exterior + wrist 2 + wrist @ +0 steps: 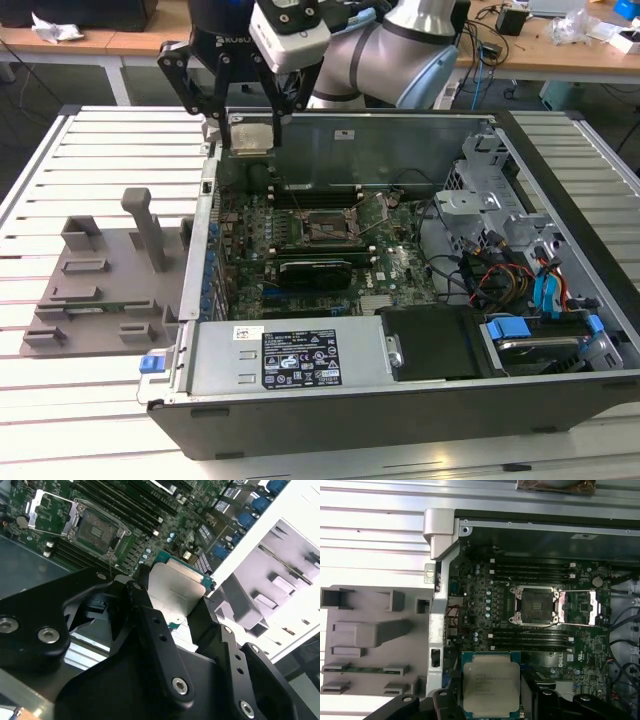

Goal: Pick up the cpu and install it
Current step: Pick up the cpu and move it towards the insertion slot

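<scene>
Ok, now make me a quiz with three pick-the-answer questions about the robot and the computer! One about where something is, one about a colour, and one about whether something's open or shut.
1. Where is the small silvery square cpu?
A) on the floor
B) held in the robot's black hand above the open grey metal computer case
C) inside a drawer

2. What colour is the plastic fixture block beside the case?
A) red
B) yellow
C) grey

3. The black rectangular motherboard socket is:
A) open and empty
B) covered by a fan
C) filled with a chip

Answers:
1 B: the hand clamps the chip's edges over the case.
2 C: it looks plain grey in the exterior view.
3 A: in the first wrist view its lid is swung aside and nothing sits inside.
</scene>
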Robot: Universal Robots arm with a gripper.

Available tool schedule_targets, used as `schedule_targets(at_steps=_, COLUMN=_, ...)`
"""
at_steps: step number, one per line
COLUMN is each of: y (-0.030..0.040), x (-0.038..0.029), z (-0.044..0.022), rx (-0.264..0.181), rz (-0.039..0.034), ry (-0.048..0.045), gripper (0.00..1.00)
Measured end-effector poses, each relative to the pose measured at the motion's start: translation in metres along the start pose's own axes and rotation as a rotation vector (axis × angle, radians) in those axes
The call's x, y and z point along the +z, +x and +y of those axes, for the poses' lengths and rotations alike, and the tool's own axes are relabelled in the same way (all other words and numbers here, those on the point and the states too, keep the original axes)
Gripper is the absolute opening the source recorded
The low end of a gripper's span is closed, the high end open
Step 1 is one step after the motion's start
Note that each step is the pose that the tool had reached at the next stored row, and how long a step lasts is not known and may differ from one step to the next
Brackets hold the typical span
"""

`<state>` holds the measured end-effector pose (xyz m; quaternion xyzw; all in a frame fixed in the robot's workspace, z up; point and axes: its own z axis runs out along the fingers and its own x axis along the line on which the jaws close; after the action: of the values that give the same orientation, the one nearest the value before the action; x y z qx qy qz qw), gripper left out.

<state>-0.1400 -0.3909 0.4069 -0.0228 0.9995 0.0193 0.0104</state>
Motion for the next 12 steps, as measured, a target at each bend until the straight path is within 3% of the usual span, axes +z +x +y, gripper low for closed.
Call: schedule_targets(at_steps=12, y=-0.0208, x=0.0004, z=-0.0009, rx=0.0, rz=0.0008, ry=0.0009, gripper=0.55)
